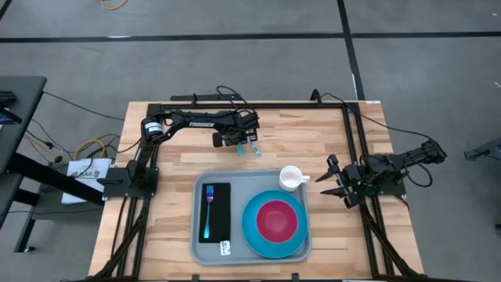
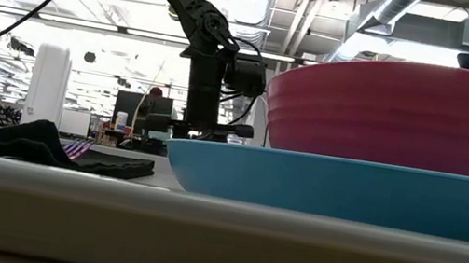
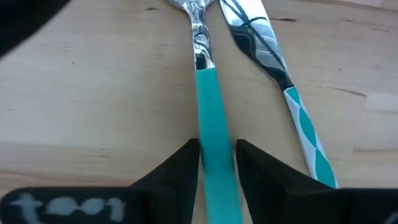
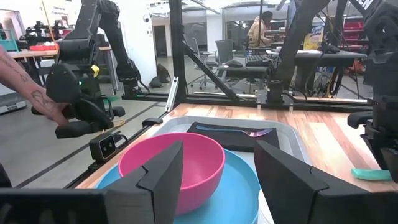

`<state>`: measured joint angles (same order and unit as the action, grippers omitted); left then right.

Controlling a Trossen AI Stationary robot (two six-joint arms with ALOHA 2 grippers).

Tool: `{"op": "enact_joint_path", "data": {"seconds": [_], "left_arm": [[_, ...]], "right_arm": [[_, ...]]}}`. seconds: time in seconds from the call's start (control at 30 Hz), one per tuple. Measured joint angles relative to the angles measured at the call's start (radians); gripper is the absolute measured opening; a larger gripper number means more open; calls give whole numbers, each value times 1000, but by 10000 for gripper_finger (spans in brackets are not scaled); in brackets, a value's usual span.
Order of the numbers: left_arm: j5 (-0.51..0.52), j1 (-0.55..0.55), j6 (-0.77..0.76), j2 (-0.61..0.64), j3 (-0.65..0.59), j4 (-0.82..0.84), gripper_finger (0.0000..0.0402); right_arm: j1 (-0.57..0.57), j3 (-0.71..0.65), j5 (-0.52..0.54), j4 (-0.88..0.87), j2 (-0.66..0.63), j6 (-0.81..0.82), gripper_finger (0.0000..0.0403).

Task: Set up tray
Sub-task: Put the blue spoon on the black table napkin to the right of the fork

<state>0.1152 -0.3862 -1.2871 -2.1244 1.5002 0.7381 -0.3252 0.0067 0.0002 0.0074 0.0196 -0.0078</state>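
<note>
The smooth grey-blue plastic tray (image 1: 250,182), rounded at its corners, lies on the pale wooden surface (image 1: 172,141). Behind the tray, the left hand (image 3: 217,163) pinches a flat teal-handled utensil (image 3: 211,112). Right of the tray, the right hand (image 1: 335,182) is partly open.
</note>
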Motion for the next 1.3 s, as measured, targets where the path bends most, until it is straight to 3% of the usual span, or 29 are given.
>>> {"op": "enact_joint_path", "data": {"seconds": [0.23, 0.6, 0.93, 1.1, 1.3], "left_arm": [[-6, 2, 46, -1, 2, 22, 42], [0, 5, 123, 27, -4, 48, 50], [46, 13, 100, 166, -4, 184, 42], [64, 106, -24, 251, -3, 260, 42], [109, 305, -218, 332, -3, 287, 42]], "right_arm": [[0, 0, 0, 0, 0, 0, 188], [0, 0, 0, 0, 0, 0, 188], [0, 0, 0, 0, 0, 0, 188], [0, 0, 0, 0, 0, 0, 188], [0, 0, 0, 0, 0, 0, 188]]}}
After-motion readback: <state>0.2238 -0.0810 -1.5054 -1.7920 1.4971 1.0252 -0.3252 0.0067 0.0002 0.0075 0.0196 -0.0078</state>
